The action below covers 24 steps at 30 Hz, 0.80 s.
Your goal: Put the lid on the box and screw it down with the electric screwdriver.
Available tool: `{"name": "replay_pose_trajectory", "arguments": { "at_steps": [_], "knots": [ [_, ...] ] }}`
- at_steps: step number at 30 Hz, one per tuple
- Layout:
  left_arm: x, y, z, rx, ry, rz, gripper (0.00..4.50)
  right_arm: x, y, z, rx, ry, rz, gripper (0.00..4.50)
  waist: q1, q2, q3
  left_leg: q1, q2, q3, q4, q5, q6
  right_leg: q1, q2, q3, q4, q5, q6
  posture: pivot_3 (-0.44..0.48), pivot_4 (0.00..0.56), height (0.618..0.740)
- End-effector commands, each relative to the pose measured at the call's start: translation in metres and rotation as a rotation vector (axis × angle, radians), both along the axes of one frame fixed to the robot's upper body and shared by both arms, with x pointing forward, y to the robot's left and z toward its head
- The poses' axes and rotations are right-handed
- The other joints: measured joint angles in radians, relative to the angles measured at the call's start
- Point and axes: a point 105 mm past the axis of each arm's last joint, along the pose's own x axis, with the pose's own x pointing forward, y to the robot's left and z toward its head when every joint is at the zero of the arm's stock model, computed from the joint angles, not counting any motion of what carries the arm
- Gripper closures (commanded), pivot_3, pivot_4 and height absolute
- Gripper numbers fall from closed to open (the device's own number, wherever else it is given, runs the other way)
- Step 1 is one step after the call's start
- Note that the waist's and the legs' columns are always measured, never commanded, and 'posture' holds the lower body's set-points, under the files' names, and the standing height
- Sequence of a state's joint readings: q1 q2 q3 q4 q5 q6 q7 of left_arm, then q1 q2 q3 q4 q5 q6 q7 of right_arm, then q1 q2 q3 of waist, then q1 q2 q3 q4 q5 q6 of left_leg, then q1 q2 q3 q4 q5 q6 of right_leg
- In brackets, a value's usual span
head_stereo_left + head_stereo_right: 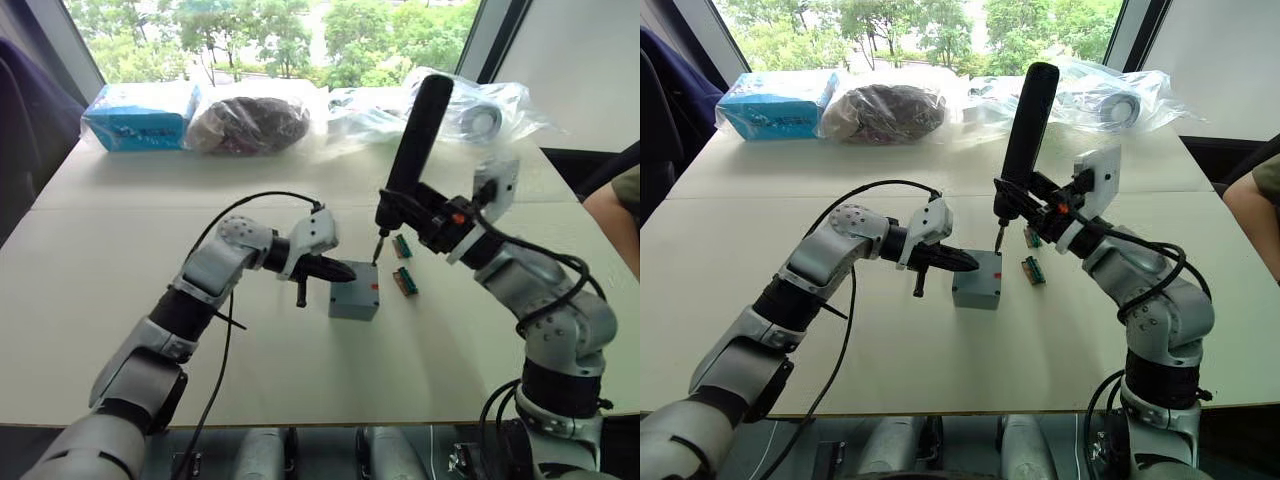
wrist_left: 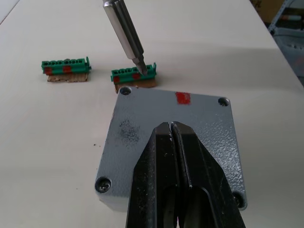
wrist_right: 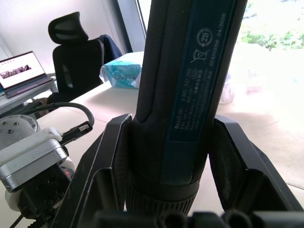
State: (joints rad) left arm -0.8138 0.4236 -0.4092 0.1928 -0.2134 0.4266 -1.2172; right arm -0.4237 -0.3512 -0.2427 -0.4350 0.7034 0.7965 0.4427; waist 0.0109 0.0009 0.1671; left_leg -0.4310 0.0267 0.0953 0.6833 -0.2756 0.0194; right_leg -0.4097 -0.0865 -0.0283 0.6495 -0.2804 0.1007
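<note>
Lid (image 2: 175, 137) seated on box (image 1: 353, 298), mid-table. Left gripper (image 2: 172, 156) closed, empty, pressing on lid. Right gripper (image 3: 166, 156) clamped around screwdriver (image 1: 410, 150), bit just above far-right corner screw.

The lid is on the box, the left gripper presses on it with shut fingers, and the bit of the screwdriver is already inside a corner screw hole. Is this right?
Not quite. In the left wrist view the bit of the electric screwdriver hangs just above the corner hole, not inside it. The rest holds: the lid sits on the box, and the left gripper rests on it with shut fingers.
</note>
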Motion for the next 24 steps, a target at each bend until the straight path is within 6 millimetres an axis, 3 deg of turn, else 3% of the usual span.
{"name": "replay_pose_trajectory", "arguments": {
  "at_steps": [1,14,24],
  "knots": [
    [0.003,0.002,-0.002,0.026,-0.029,-0.006,4.5,-0.007,0.002,0.017,0.001,-0.121,0.007,2.66,0.0,0.0,0.0,0.0,0.0,0.0,0.0,0.0,0.0,0.0,0.0,0.0,0.0,0.0,0.0,0.0,0.15,0.74],
    [-0.002,0.005,-0.005,0.029,-0.013,-0.01,4.5,0.001,-0.006,-0.003,-0.106,-0.141,-0.036,2.66,0.001,0.0,0.0,0.0,0.001,-0.001,0.0,0.0,0.0,0.001,0.0,0.0,0.0,0.0,0.0,0.0,0.15,0.74],
    [-0.002,0.007,-0.01,0.043,-0.008,-0.002,4.5,0.001,0.001,-0.019,-0.129,-0.142,-0.051,2.66,0.001,-0.001,-0.001,0.002,0.001,-0.001,0.0,0.0,0.0,0.003,0.0,0.0,0.0,0.0,0.0,0.0,0.15,0.74]
  ]
}}
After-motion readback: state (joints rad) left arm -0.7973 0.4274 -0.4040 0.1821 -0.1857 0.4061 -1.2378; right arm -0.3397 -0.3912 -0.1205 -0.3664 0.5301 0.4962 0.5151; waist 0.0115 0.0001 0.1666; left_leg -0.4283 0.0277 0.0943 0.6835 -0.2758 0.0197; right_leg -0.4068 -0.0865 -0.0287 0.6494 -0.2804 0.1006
